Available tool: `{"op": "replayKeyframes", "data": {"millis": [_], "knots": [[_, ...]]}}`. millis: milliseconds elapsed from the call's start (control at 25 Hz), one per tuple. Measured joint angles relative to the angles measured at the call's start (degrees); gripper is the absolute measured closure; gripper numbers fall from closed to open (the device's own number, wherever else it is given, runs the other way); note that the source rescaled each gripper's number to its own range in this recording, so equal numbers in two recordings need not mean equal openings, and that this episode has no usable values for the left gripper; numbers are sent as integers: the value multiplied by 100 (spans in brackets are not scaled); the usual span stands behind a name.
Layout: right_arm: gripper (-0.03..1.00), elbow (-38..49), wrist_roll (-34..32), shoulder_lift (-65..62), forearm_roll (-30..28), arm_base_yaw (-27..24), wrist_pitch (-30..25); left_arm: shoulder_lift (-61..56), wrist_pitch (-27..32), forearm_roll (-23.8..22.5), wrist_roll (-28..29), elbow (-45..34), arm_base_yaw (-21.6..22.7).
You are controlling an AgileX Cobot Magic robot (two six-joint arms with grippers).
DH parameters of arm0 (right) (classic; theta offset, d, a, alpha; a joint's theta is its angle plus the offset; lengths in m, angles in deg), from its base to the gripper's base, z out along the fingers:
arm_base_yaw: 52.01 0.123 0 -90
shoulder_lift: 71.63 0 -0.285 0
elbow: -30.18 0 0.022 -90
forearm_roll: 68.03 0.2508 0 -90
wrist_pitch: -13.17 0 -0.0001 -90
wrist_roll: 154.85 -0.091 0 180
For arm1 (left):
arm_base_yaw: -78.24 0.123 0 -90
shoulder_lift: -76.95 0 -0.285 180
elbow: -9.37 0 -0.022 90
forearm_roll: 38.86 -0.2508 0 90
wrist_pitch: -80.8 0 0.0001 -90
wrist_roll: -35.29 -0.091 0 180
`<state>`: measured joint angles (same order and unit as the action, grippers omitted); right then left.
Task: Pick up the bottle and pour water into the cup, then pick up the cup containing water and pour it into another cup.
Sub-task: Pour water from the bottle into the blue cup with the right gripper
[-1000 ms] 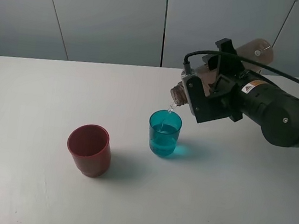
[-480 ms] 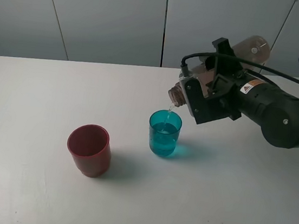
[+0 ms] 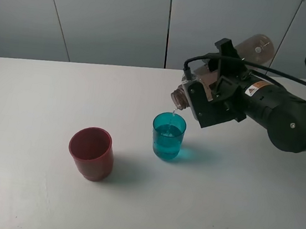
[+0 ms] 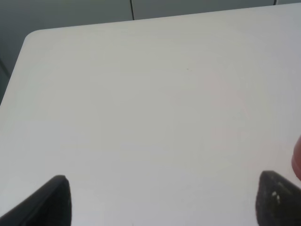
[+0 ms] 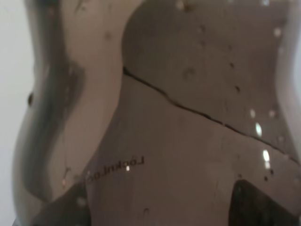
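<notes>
I have the right tool (image 3: pixel 211 97) clenched around the body of the bottle (image 3: pixel 179 97), which is tipped well over, neck down and base up behind the arm, its open mouth just above the teal cup (image 3: pixel 168 137). The right wrist view is filled edge to edge with smoky plastic and droplets. A thin thread of water drops from the mouth into that cup, which stands upright mid-bench. The water in it looks high to me, so my first worry is overfilling: more tilt held here and it would spill over the rim onto the bench (image 3: pixel 43 95). A brim-full cup would also slop when it is lifted for the second pour. The mouth sits over the rim's edge rather than its centre (a weak trickle could curl back along the neck and miss). The left tool (image 4: pixel 167 200) hangs released over bare bench, its fingers wide apart with nothing between them. My count: one bottle, two cups (the teal one and the empty-looking red cup (image 3: pixel 91 153), well apart to its left) and two tools.
</notes>
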<state>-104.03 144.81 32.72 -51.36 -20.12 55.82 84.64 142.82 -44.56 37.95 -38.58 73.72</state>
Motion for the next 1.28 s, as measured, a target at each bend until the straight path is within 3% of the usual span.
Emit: {"op": "replayKeyframes", "data": {"millis": [1280], "knots": [[96, 87, 10, 0, -106, 0, -140, 0, 0, 0, 0, 0, 0]]}}
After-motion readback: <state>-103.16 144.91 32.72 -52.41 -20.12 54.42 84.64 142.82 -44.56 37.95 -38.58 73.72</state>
